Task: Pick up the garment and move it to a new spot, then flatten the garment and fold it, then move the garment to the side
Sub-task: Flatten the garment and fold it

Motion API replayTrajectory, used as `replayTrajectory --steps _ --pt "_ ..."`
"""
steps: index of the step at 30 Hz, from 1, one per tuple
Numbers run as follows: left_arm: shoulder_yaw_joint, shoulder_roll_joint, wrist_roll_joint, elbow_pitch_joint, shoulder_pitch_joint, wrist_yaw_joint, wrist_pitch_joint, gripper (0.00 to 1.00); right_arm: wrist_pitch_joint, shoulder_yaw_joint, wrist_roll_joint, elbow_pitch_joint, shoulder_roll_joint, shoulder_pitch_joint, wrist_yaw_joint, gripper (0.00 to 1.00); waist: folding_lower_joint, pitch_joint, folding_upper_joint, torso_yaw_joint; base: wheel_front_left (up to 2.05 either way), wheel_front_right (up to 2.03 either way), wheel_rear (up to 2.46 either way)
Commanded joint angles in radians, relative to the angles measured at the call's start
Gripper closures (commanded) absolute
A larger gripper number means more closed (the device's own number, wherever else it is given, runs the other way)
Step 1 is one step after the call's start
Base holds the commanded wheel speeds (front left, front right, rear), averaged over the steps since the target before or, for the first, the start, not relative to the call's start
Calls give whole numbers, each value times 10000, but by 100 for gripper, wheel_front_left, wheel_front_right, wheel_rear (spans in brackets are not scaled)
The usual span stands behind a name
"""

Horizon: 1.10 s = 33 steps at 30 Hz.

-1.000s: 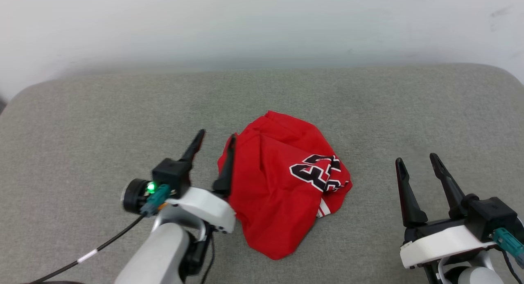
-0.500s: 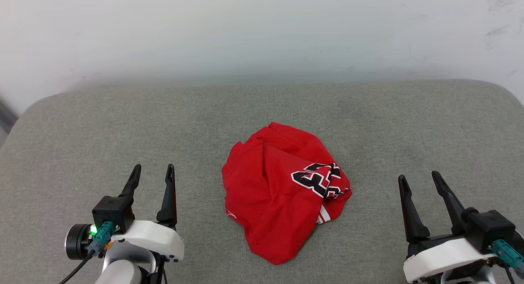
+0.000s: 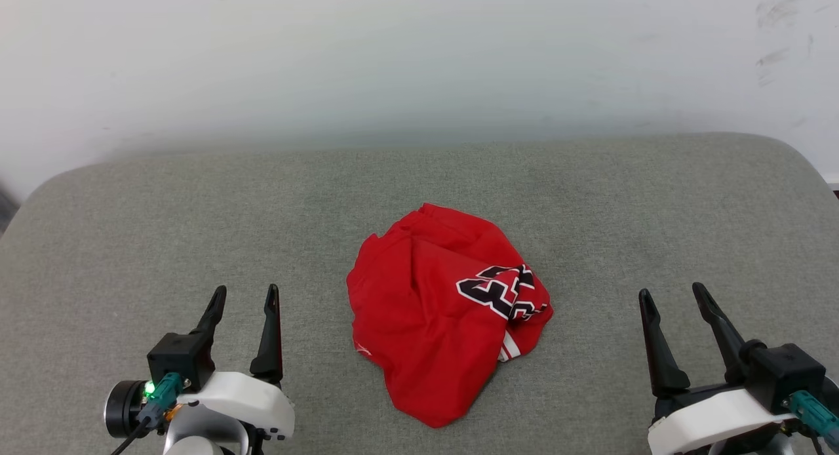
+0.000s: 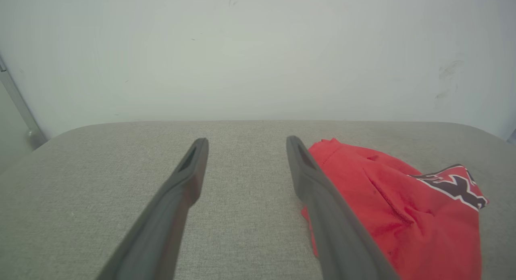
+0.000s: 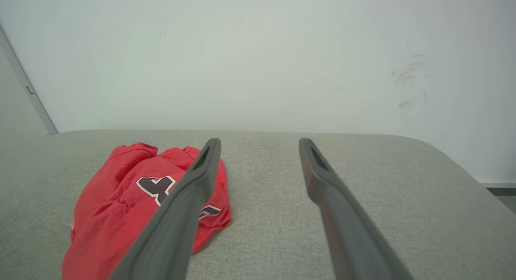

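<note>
Head view: garment [image 3: 419, 340] lettering [image 3: 499, 291] half-hidden.

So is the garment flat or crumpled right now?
Crumpled: the garment lies in a wrinkled heap, its lettering partly hidden in folds.

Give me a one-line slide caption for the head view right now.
Crumpled red garment lies on the grey cushion between the open left gripper and open right gripper, neither touching it.

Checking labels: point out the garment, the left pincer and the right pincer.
garment [image 3: 426, 340], head view, plain red cloth near its middle.
left pincer [image 3: 246, 288], head view, midway between its open fingertips.
right pincer [image 3: 671, 290], head view, midway between its open fingertips.
</note>
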Motion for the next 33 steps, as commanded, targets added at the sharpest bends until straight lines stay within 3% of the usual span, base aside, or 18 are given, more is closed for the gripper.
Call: replayTrajectory --steps 1,8,12,19,23,28,33 --pt "-3 25 -19 -42 71 44 20 0 3 -11 30 -45 1 96 -3 0 0 2 0 8 0 0 0" --pt "5 56 -49 -195 56 116 30 0 415 76 104 144 1 -68 -3 0 0 108 0 -7 0 0 0" --pt "-9 55 -102 -366 -122 23 44 0 1786 655 -66 384 5 -557 -3 0 0 296 0 63 0 0 0" --pt "-122 23 -7 -522 -455 -28 68 0 5097 2845 390 654 -852 -1831 -3 0 0 668 0 321 0 0 0" --pt "-211 -12 31 -542 -699 -134 48 0 6315 4285 1218 847 -1413 -2600 -3 0 0 945 0 568 0 0 0" --pt "-371 -27 114 -480 -1132 -314 55 0 6953 5803 1997 1380 -1798 -3449 -3 0 0 1379 0 890 0 0 0" --pt "-487 -134 180 -369 -1540 -441 14 0 6889 6852 2532 2503 -1917 -4152 -4 0 0 1785 0 1165 0 0 0"
